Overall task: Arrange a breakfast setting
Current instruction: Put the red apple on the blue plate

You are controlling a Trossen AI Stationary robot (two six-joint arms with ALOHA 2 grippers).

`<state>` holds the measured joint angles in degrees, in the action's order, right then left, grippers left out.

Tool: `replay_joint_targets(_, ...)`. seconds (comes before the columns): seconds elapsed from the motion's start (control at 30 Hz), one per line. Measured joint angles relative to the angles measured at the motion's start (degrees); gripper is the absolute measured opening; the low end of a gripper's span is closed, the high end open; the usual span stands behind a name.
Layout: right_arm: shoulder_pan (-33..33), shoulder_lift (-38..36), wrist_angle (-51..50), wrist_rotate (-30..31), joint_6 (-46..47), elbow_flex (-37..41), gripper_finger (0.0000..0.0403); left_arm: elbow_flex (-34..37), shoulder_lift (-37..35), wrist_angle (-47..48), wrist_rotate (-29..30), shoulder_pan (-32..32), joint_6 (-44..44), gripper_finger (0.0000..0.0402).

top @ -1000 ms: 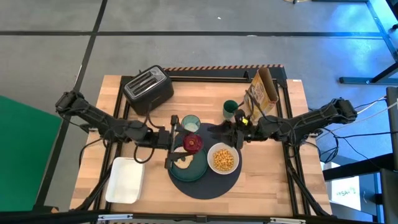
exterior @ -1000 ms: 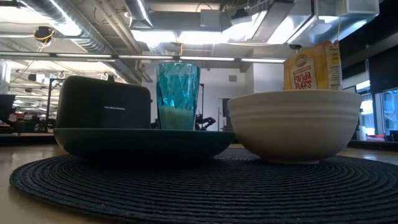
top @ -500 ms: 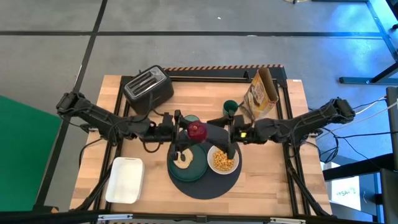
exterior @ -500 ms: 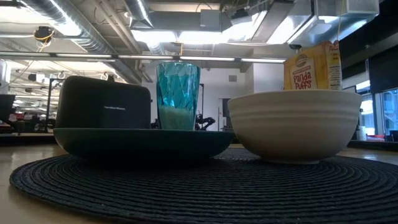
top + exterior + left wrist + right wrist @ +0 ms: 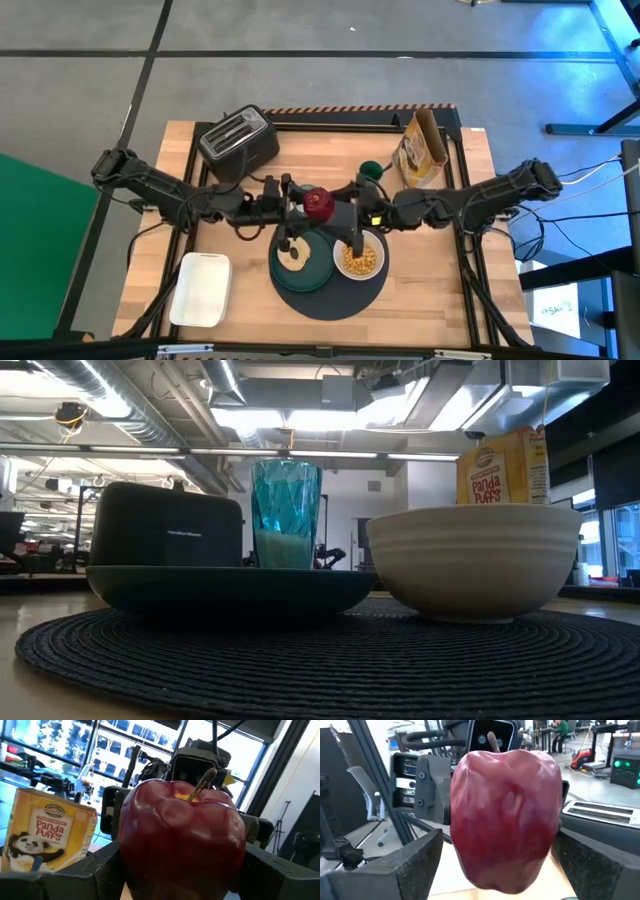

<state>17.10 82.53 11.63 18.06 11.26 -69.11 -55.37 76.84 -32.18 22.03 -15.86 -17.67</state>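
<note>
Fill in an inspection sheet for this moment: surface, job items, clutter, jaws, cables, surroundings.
Surface: wooden table, bare at the front right.
Job's things: teal plate with bagel and white bowl of cereal on the round mat; small green cup beside the cereal box; tumbler behind the plate.
Clutter: black toaster; white tray.
Grippers: left gripper holds the apple above the table; right gripper has open jaws either side of it.
Cables: loose cables right of the table.
Surroundings: office space, person far off.
</note>
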Motion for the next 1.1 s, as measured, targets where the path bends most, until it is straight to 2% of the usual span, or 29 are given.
replay_joint_targets(0.13, -0.4, 0.6, -0.2, 1.8, 0.3, -0.6, 0.0335, 0.0, 0.0, -0.1, 0.8, 0.0, 0.0, 0.0289)
replay_joint_targets(0.43, -0.4, 0.5, -2.1, 2.6, 0.8, -0.7, 0.0214, 0.0, 0.0, -1.1, 3.5, 0.0, 0.3, 0.0336)
replay_joint_targets(0.53, -0.4, 0.7, -4.7, 2.6, 0.8, -0.6, 0.0213, 0.0, -0.7, -1.3, 3.1, 0.0, 1.0, 0.0354)
replay_joint_targets(0.73, -0.3, 0.6, -7.7, 4.4, 1.9, -0.6, 0.0213, 0.0, -6.2, -2.1, 4.0, -0.1, 9.0, 0.0369)
replay_joint_targets(0.87, -0.3, 0.6, -7.6, 4.4, 1.9, -0.6, 0.0215, 0.0, -7.5, 0.0, 6.1, 0.0, 12.0, 0.0343)
replay_joint_targets(1.1, -0.3, 0.6, -7.5, 4.4, 1.9, -0.6, 0.0215, 0.0, -6.9, 5.1, 2.9, -0.1, 13.0, 0.0226)
